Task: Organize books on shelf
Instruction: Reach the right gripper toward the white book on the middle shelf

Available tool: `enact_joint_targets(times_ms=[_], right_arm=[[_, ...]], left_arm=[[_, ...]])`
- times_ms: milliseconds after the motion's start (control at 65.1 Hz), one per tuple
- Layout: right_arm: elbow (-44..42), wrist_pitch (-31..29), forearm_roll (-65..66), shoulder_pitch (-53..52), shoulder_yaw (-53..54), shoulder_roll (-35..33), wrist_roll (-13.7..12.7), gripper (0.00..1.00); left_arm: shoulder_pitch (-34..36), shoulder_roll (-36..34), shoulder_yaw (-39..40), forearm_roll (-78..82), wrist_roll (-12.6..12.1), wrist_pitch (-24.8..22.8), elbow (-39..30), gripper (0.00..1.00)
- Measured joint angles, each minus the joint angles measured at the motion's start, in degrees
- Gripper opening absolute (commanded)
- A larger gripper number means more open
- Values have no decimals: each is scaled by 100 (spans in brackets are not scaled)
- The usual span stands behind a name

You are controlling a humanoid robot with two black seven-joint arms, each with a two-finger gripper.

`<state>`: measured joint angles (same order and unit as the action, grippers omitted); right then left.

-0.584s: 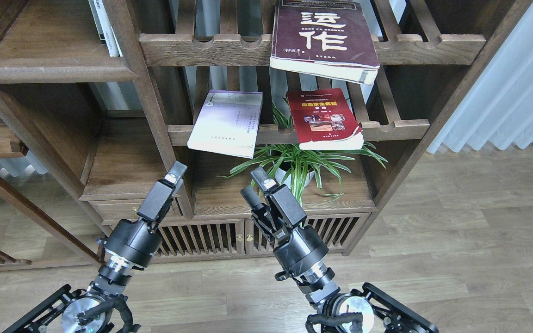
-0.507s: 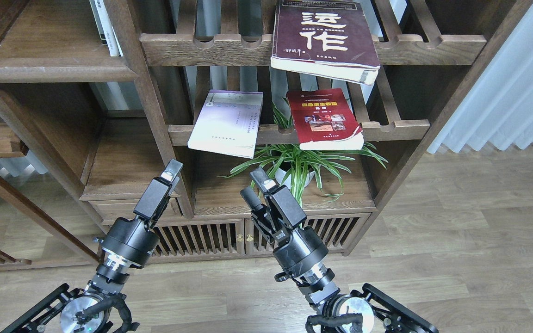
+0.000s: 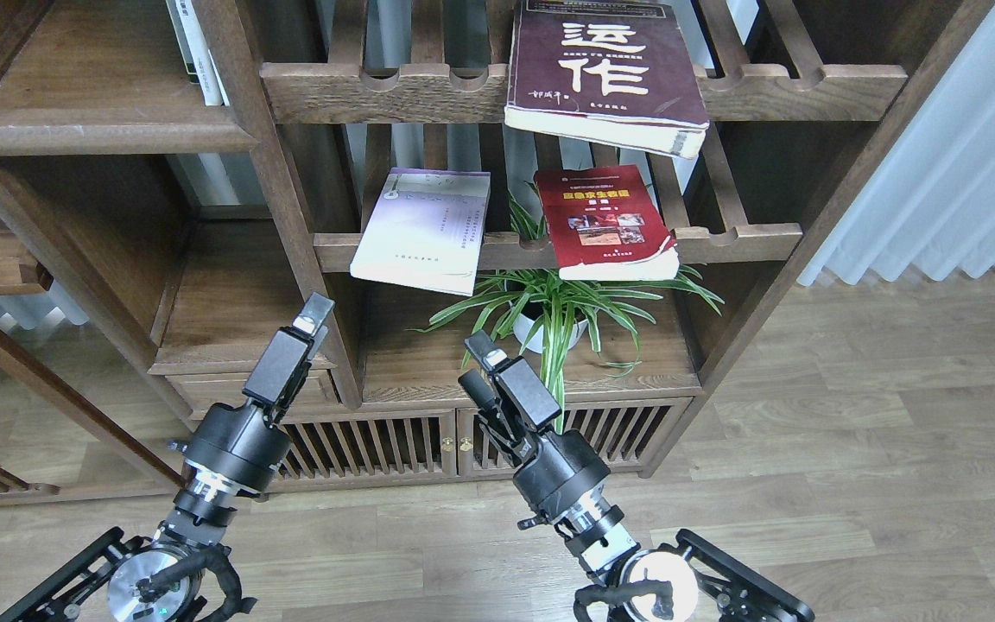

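Observation:
Three books lie on the slatted racks. The pale lavender-white book (image 3: 424, 229) and the red book (image 3: 605, 223) rest tilted over the lower rack's front rail. The thick maroon book (image 3: 605, 73) lies on the upper rack, overhanging its rail. The solid dark-brown shelf (image 3: 100, 130) is at the upper left, with a few white books standing at its back. My left gripper (image 3: 314, 313) points up below the lavender book; its fingers are seen edge-on. My right gripper (image 3: 473, 363) is below the plant, fingers slightly apart and empty. Neither gripper touches a book.
A potted spider plant (image 3: 554, 307) stands on the board under the lower rack, just beyond my right gripper. A vertical post (image 3: 290, 216) stands beside my left gripper. A cabinet with slatted doors (image 3: 394, 445) is below. Curtains (image 3: 955, 173) hang at the right.

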<state>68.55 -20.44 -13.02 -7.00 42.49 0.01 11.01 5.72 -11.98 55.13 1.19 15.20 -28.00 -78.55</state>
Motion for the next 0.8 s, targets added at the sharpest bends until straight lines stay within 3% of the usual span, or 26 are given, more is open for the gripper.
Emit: enact_joint_targets(times_ms=[261,461,799], right_arm=[[-776,166,-190,-649,-240,0,-2,99],[-1165,1002,-947,-1098,-406,-1,-25,99],[-1307,1539,-1410,-1776,-426,-1,-107,99]], left_arm=[[-507,-1,348,5,0,0,231,100],[-714,13,392,-18,8,1,258,100],[-715,45,392,-39,20,1,379,100]])
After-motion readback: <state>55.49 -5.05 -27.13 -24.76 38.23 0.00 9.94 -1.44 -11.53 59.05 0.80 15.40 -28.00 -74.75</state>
